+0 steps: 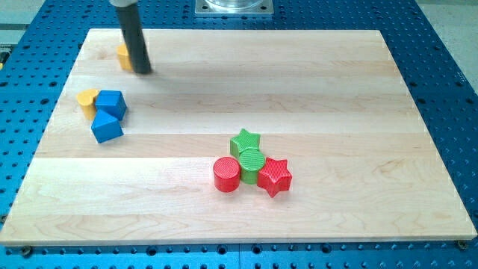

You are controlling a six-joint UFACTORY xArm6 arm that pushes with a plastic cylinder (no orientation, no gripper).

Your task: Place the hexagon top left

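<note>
One small yellow hexagon (124, 56), probably light and slide-prone, touches my tip (144, 72) at its right; push flat sides

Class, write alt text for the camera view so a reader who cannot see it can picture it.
My tip touches a yellow block near the top left of the wooden board. Below sit a yellow heart and two blue blocks; near centre cluster a green star, green cylinder, red cylinder and red star.
</note>
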